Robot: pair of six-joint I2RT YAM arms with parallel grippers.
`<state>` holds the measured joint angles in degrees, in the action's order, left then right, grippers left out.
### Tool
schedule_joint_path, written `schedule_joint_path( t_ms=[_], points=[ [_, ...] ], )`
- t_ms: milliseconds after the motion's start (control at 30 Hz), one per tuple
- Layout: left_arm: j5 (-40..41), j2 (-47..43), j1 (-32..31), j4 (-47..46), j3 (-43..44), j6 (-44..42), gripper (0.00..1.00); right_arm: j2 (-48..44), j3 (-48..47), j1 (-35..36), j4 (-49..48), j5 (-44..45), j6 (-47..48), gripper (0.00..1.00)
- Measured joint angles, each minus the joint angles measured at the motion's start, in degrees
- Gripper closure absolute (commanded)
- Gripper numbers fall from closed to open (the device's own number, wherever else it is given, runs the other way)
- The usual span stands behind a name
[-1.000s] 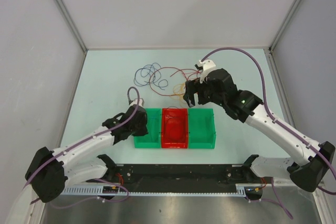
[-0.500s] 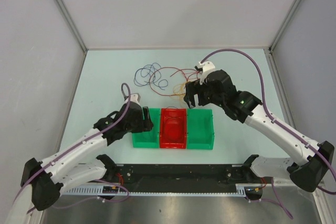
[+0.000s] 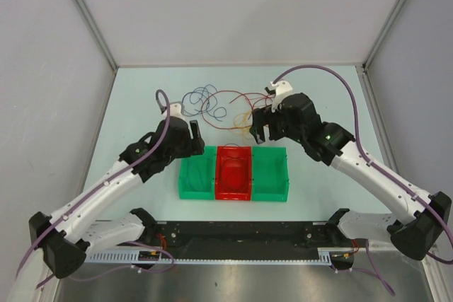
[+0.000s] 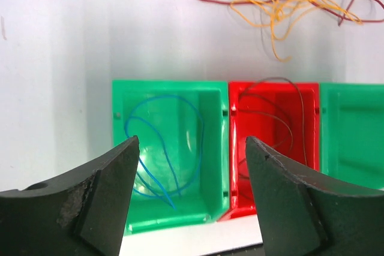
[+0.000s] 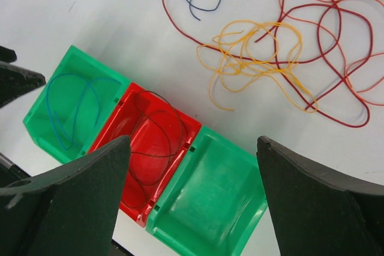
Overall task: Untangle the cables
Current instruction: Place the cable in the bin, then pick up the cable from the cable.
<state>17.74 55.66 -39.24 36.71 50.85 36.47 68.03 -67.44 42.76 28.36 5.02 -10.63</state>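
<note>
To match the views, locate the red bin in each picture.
Top external: red bin centre, middle of three.
Left wrist: red bin right of centre.
Right wrist: red bin lower left.
Shared landmark: yellow cables beyond it.

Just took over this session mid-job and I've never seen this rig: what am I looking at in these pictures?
Two robot arms are bolted at the near edge of a table. The wide picture looks down from above and behind them; the other two come from a camera on each wrist, its own dark fingers at the bottom. The left claw and right claw are both open, holding nothing. Three bins sit in a row: a left green bin with a blue cable, a red bin with a dark cable, an empty right green bin. Beyond them lies a tangle of blue, red and yellow-orange cables.
</note>
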Motion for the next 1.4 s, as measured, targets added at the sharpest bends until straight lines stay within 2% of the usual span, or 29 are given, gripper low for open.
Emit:
schedule_joint_path(
  t_ms=[133, 167, 300, 367, 433, 667, 767, 800, 867, 1100, 1167, 1267, 1400],
  points=[
    [0.5, 4.2, 2.4, -0.9, 3.3, -1.8, 0.19, -0.8, 1.6, -1.2, -0.7, 0.2, 0.2, 0.1],
    [0.6, 5.2, 3.2, -1.5, 4.1, -2.3, 0.12, -1.0, 2.3, -1.5, -0.8, 0.5, 0.2, 0.09],
    [1.2, 9.2, 6.2, -3.7, 6.4, -4.2, 0.01, -2.0, 5.0, -3.1, -0.8, 2.5, -1.6, 0.07],
    [1.1, 11.6, 8.0, -4.7, 7.8, -4.6, 0.01, -2.5, 6.4, -4.4, -0.9, 3.3, -3.3, 0.0],
    [0.9, 14.8, 10.1, -5.9, 9.6, -5.0, 0.0, -3.3, 8.5, -5.7, -0.9, 3.8, -5.5, 0.0],
    [-1.2, 27.3, 14.3, -8.8, 17.7, -5.0, 0.03, -3.7, 13.9, -8.5, -0.6, 4.7, -10.9, 0.0],
    [-1.5, 32.8, 14.7, -9.5, 23.9, -5.0, 0.04, -3.9, 15.7, -9.8, -0.5, 4.2, -12.5, 0.0],
    [-1.5, 34.6, 14.7, -9.7, 24.9, -5.0, 0.04, -4.2, 16.2, -10.1, -0.7, 3.8, -12.8, 0.02],
    [-1.5, 38.6, 15.1, -9.4, 29.2, -5.1, 0.05, -4.8, 17.1, -10.7, -0.8, 3.5, -13.2, 0.12],
    [-1.6, 53.0, 18.1, -10.0, 43.0, -6.6, 0.09, -5.9, 18.9, -11.3, -2.8, 1.0, -12.9, 0.0],
    [-2.9, 56.5, 19.6, -10.2, 45.6, -6.6, 0.09, -5.8, 19.6, -11.3, -3.6, -0.5, -12.7, 0.0],
    [-5.3, 59.3, 21.9, -10.8, 46.1, -5.7, 0.13, -5.3, 21.1, -11.3, -4.7, -2.4, -12.1, 0.0],
    [-10.5, 61.0, 25.4, -13.9, 44.9, 0.5, 0.18, -4.0, 22.1, -11.4, -5.3, -4.6, -11.6, 0.0]
  ],
)
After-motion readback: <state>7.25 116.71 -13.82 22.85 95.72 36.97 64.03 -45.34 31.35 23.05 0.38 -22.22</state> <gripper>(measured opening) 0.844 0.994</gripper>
